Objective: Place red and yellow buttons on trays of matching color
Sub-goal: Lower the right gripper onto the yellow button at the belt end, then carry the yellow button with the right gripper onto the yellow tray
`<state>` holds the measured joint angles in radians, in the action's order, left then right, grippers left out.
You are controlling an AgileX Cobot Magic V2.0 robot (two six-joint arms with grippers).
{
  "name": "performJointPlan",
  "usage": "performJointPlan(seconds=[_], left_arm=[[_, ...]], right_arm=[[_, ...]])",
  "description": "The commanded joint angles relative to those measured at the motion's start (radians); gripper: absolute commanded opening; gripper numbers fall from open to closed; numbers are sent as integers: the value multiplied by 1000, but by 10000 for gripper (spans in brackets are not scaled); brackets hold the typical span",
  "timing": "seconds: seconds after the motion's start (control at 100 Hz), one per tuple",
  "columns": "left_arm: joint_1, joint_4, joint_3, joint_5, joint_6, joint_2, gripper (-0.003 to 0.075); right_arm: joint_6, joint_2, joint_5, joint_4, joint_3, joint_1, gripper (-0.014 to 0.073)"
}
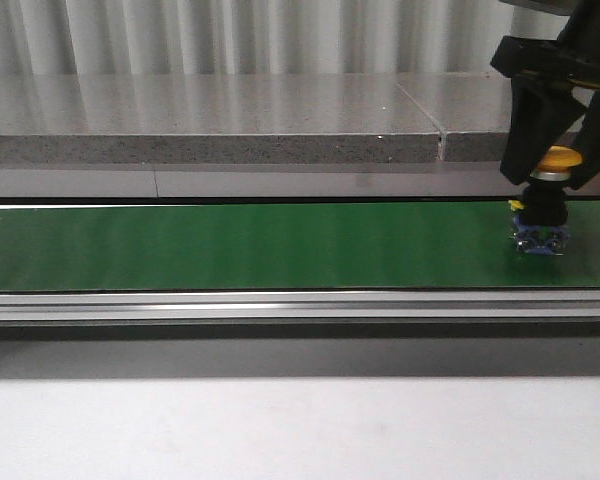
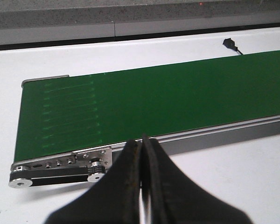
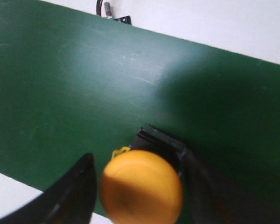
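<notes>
Green belt (image 1: 260, 245); right pincer (image 1: 552, 165) straddling yellow button (image 1: 558, 160), open.

My right end effector (image 1: 553, 175), at the upper right of the front frame, is matte black and angular, with two thick tapering fingers. My left end effector (image 2: 142, 182) is black too, its inner edges worn.

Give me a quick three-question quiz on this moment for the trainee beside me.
1. True or false: the yellow button stands upright on the green belt.
2. Which gripper is around the button? A) left gripper B) right gripper
3. Fill in: the left gripper's jaws are ____.

Key:
1. True.
2. B; its fingers flank the cap, a gap visible on each side in the right wrist view.
3. Shut, with nothing between them.
</notes>
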<state>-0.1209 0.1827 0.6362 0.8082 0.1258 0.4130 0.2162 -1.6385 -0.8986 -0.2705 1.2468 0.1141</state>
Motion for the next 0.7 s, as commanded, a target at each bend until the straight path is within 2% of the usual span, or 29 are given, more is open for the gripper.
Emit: performJointPlan(seconds=[0.0, 0.12, 0.29, 0.45, 0.69], left_arm=[[-9, 22, 27, -64, 0, 7, -20], [-9, 22, 27, -64, 0, 7, -20], [-9, 22, 27, -64, 0, 7, -20], [-9, 22, 27, -64, 0, 7, -20], [-9, 22, 27, -64, 0, 7, -20]], right_arm=[[12, 34, 31, -7, 33, 4, 293], [12, 35, 35, -7, 33, 4, 234], [4, 62, 31, -7, 31, 3, 234], [-63, 111, 32, 7, 30, 1, 234], [-238, 189, 8, 171, 30, -14, 234]])
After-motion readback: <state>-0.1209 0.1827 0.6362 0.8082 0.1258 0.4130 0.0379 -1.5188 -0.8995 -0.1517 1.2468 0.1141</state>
